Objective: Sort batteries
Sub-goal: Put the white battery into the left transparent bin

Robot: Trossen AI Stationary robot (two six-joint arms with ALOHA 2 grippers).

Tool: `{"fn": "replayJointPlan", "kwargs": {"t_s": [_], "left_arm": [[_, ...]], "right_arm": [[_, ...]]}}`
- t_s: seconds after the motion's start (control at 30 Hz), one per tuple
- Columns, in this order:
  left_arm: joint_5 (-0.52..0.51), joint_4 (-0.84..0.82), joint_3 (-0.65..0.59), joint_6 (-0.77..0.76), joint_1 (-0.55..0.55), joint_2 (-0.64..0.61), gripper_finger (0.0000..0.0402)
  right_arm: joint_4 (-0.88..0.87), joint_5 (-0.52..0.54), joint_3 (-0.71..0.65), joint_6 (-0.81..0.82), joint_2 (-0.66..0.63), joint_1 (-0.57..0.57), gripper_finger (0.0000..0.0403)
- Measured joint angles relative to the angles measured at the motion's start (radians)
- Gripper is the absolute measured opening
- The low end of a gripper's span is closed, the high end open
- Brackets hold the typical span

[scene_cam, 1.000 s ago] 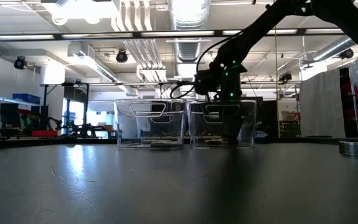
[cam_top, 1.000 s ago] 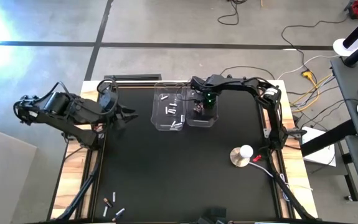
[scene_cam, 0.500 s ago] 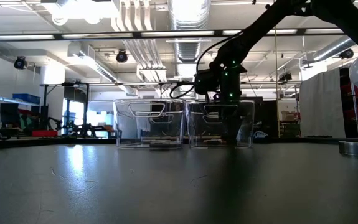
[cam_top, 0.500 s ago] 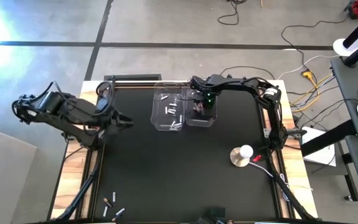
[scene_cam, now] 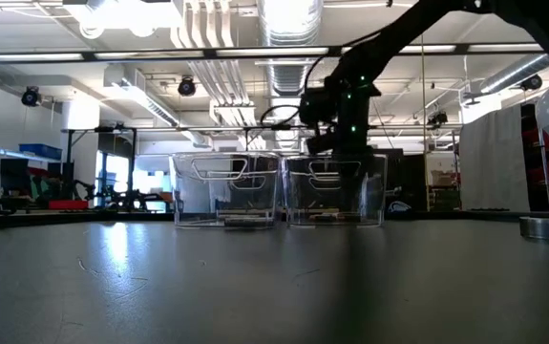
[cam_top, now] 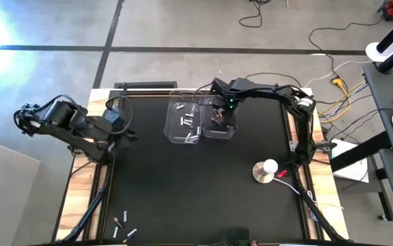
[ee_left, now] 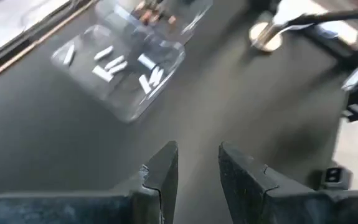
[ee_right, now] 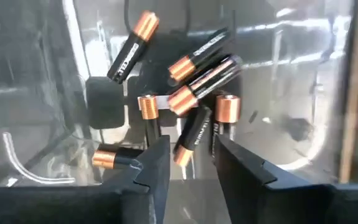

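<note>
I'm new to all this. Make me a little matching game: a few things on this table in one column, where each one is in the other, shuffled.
Things:
1. silvery-white batteries
2. dark copper-ended batteries
3. loose batteries
4. round metal disc

Places:
A. near the table's right edge, on the bare mat
B. in the left clear bin
C. at the table's front left corner
D. in the right clear bin, under the right hand

Pairs: 1-B, 2-D, 3-C, 4-A

Dark copper-ended batteries (ee_right: 191, 81) heaped in clear bin (ee_right: 328, 118); tool (ee_right: 190, 163) empty, parted.
</note>
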Motion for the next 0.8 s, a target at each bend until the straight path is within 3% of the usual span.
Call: {"fn": "replayJointPlan", "kwargs": {"t_s": [0.33, 0.57, 0.8], "left_arm": [[0.016, -0.026, -0.125, -0.161, 0.0, 0.011, 0.0095], [0.211, 0.008, -0.304, -0.338, -0.002, 0.015, 0.0095], [0.546, 0.191, -0.497, -0.647, -0.049, 0.042, 0.0095]], "right_arm": [[0.006, -0.035, 0.0, 0.147, -0.194, 0.061, 0.0158], [0.12, -0.113, 0.001, 0.234, -0.326, 0.206, 0.0153], [0.299, -0.106, 0.002, 0.279, -0.386, 0.39, 0.0133]]}}
